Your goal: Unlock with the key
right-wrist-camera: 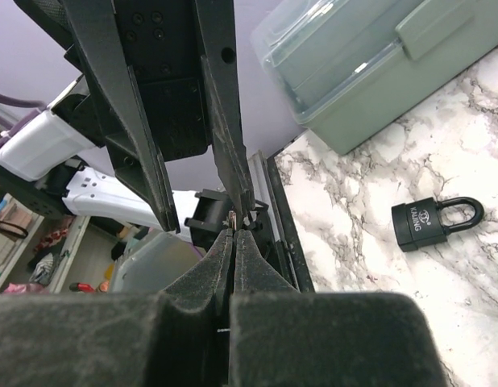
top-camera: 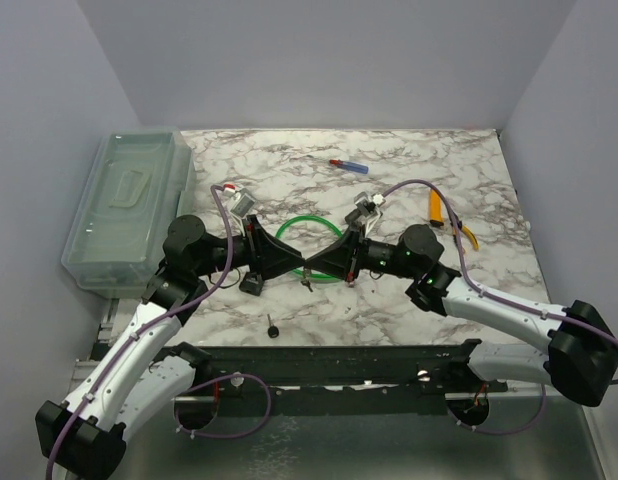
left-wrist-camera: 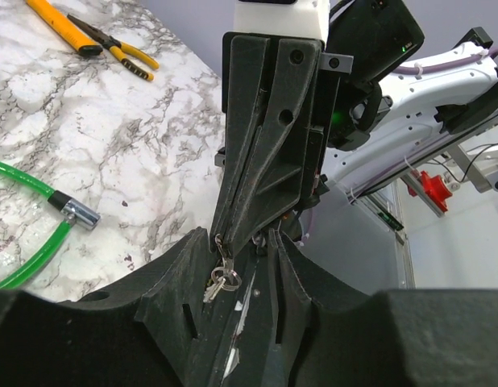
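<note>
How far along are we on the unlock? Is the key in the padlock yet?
Done: the key is off the table, pinched in the shut right gripper. In hand: what looks like a handover, the left gripper open around the hanging key. Left: the padlock lies on the table, shackle closed, no key in it; inserting and turning are not yet done.

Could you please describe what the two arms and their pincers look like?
Both the left arm and the right arm have white link shells with chunky black joints and bases. A purple cable runs along each. The left pincer and right pincer are matte black, with long, tapered, braced fingers. A green light glows on the right wrist.
</note>
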Controlling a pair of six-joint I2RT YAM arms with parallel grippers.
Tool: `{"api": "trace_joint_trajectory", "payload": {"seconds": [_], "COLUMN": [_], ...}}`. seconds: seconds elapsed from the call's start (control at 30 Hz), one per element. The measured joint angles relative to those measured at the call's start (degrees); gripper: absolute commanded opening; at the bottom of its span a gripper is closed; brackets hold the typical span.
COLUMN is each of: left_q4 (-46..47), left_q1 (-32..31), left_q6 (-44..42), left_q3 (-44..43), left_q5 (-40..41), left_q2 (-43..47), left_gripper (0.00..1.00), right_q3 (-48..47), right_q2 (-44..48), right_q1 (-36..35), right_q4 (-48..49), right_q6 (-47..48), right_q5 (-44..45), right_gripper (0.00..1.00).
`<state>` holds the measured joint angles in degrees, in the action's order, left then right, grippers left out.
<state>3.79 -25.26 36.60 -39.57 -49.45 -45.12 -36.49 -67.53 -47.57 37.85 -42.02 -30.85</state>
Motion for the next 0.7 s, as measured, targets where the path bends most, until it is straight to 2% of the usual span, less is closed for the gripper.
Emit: {"api": "trace_joint_trajectory", "payload": {"seconds": [0.7], "left_q4": [-0.02], "left_q1": [0.0], "left_q6": [-0.37], "left_q3": [0.0], "left_q5": [1.31], "left_q2": [0.02], "left_gripper": [0.32], "right_q3": [-0.02], "right_q2": [-0.31], "right_q1": [0.0], "right_q4": [1.29], "right_q6": [-0.66], "right_q5": [-1.22], "right_gripper": [0.01]}}
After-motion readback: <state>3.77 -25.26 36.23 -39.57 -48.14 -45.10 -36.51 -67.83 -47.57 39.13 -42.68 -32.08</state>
